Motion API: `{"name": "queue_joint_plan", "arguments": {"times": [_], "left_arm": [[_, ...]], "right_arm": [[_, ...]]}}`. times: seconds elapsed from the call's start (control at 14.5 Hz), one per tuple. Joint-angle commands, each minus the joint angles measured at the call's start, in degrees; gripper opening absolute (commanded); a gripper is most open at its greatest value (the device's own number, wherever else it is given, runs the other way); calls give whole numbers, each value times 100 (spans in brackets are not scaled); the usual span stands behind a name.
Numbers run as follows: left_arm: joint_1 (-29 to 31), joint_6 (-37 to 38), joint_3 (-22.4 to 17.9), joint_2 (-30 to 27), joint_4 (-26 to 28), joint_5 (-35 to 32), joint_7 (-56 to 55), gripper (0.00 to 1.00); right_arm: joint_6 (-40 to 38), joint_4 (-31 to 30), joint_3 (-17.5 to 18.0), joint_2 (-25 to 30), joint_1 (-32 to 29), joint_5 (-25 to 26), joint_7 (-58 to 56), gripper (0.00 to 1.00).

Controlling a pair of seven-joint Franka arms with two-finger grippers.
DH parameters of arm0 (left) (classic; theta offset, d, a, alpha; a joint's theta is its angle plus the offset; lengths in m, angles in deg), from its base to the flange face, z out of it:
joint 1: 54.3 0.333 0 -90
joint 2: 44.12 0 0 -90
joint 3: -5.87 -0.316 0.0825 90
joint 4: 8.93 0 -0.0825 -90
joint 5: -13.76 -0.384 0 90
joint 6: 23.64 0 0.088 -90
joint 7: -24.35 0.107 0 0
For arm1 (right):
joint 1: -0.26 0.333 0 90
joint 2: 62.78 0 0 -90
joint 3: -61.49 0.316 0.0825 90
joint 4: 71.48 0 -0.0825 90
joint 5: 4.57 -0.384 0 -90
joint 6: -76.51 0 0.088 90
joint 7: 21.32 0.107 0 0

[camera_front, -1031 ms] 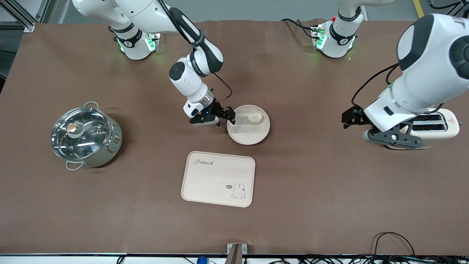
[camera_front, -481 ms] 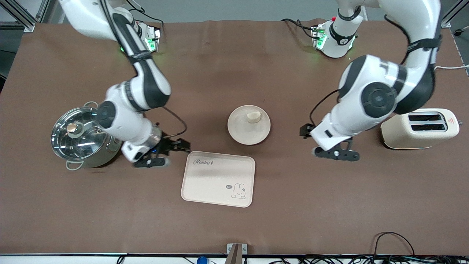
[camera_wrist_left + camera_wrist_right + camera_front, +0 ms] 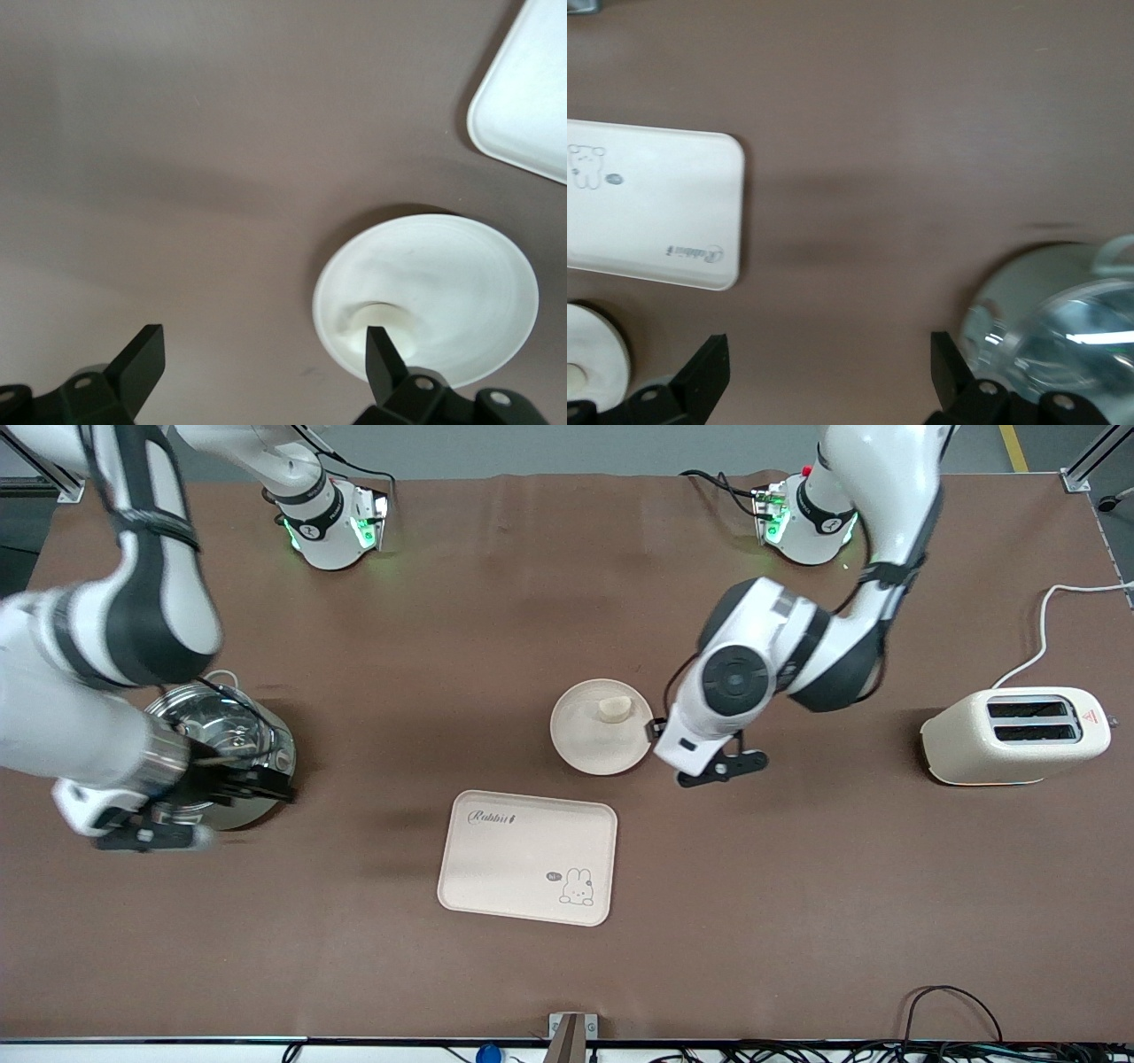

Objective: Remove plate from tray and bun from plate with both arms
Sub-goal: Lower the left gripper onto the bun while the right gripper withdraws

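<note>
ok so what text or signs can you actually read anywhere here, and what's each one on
"Rabbit": script wording on the tray, at the corner nearest the pot.
"hi": tiny speech bubble beside the rabbit drawing on the same tray; small, so only probably that.
Red triangle warning sign: on top of the toaster; no words readable in it.
Pot, plate and bun: no text visible.
</note>
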Motion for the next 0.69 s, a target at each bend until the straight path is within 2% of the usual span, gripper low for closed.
{"name": "queue_joint_plan", "arguments": {"times": [0.0,0.14,0.28,0.41,0.48,0.62], "left_arm": [[-336,-415,-16,463,-39,84,-1130,100],[-555,-827,20,657,75,93,-1614,100],[-740,-1407,11,693,469,84,-2387,100],[-794,-1533,20,719,568,75,-2916,100],[-802,-1533,28,728,602,75,-2935,100],[-898,-1542,28,807,691,40,-2927,100]], "right_arm": [[-719,172,-103,486,-243,434,-467,100],[-1046,103,-261,933,-313,488,-478,100],[-1432,76,-280,1251,-322,655,-408,100],[-1715,-168,-280,1558,-270,734,3,100],[-1559,-518,-227,1795,-243,917,188,100],[-761,-1405,-209,2356,-50,1086,243,100]]}}
